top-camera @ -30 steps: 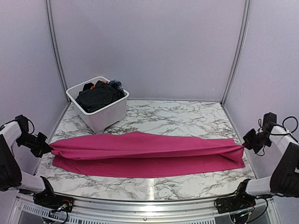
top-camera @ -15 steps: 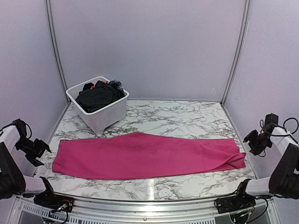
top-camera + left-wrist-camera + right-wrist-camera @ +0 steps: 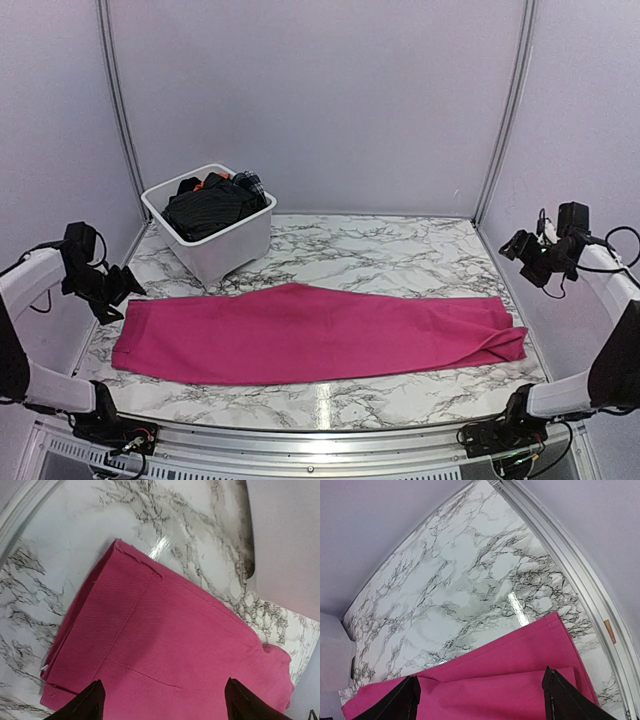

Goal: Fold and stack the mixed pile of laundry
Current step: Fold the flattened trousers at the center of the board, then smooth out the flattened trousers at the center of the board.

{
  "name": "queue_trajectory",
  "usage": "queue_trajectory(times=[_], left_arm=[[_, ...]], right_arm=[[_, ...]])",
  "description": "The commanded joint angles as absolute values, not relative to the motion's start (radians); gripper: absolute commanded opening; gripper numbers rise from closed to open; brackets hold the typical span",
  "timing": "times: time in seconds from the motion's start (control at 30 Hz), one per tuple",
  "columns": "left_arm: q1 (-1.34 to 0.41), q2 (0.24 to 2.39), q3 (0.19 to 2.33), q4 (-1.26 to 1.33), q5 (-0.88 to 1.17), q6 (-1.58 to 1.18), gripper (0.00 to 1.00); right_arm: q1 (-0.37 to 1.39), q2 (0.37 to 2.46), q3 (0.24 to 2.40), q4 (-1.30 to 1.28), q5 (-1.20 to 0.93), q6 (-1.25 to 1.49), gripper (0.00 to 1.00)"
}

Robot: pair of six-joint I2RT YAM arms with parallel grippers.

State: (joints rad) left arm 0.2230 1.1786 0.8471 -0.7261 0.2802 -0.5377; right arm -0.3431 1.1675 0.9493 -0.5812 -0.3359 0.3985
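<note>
A large magenta-pink cloth [image 3: 310,332] lies folded in a long flat strip across the marble table [image 3: 380,250]. Its left end [image 3: 165,645] fills the left wrist view; its right end [image 3: 510,675] shows in the right wrist view. My left gripper [image 3: 118,290] hovers open above the strip's left end, holding nothing. Raised near the right wall, my right gripper [image 3: 518,246] is open and empty above the strip's right end. The rest of the mixed laundry pile, a black pinstriped shirt [image 3: 205,208] with an orange garment [image 3: 204,181] and a small plaid piece [image 3: 250,183], sits in the tub.
A white plastic tub [image 3: 225,245] stands at the back left of the table, just behind the cloth. Pale walls close in the left, back and right sides. A metal rail [image 3: 320,432] runs along the near edge.
Both grippers opened and let go of the cloth's ends. The stretched, lifted cloth dropped flat onto the table. The right arm then rose away from it.
</note>
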Motion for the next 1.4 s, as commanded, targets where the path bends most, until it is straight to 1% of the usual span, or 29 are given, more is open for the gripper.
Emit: queue_trajectory(times=[0.0, 0.13, 0.23, 0.4, 0.5, 0.63, 0.73, 0.87, 1.07, 1.23, 1.27, 1.3, 1.37], left_arm=[[0.199, 1.305, 0.768, -0.642, 0.267, -0.579, 0.82], [0.219, 1.429, 0.747, -0.637, 0.204, -0.583, 0.71], [0.292, 1.503, 0.721, -0.619, 0.198, -0.574, 0.61], [0.499, 1.532, 0.726, -0.610, 0.174, -0.548, 0.61], [0.569, 1.539, 0.783, -0.611, 0.159, -0.558, 0.62], [0.599, 1.574, 0.865, -0.610, 0.173, -0.557, 0.64], [0.561, 1.562, 0.914, -0.607, 0.223, -0.523, 0.68], [0.425, 1.492, 0.964, -0.627, 0.201, -0.458, 0.72], [0.258, 1.415, 0.950, -0.639, 0.213, -0.461, 0.78], [0.137, 1.397, 0.907, -0.639, 0.193, -0.469, 0.80], [0.122, 1.397, 0.895, -0.636, 0.188, -0.473, 0.80], [0.108, 1.401, 0.888, -0.636, 0.180, -0.474, 0.80], [0.094, 1.404, 0.876, -0.634, 0.164, -0.478, 0.80]], right_arm=[[-0.328, 1.234, 0.986, -0.621, -0.387, 0.323, 0.80], [-0.328, 1.285, 1.023, -0.684, -0.344, 0.292, 0.80], [-0.331, 1.303, 1.047, -0.704, -0.313, 0.291, 0.80], [-0.356, 1.331, 1.054, -0.737, -0.297, 0.272, 0.78], [-0.359, 1.357, 1.050, -0.753, -0.298, 0.249, 0.74], [-0.359, 1.398, 1.041, -0.784, -0.293, 0.192, 0.65], [-0.357, 1.406, 1.021, -0.807, -0.229, 0.181, 0.65], [-0.357, 1.433, 0.958, -0.779, -0.187, 0.191, 0.65], [-0.357, 1.512, 0.917, -0.721, -0.108, 0.198, 0.65], [-0.350, 1.564, 0.937, -0.689, -0.078, 0.204, 0.67], [-0.350, 1.579, 0.945, -0.685, -0.082, 0.202, 0.65], [-0.350, 1.596, 0.954, -0.680, -0.101, 0.199, 0.60], [-0.347, 1.607, 0.975, -0.677, -0.142, 0.190, 0.45]])
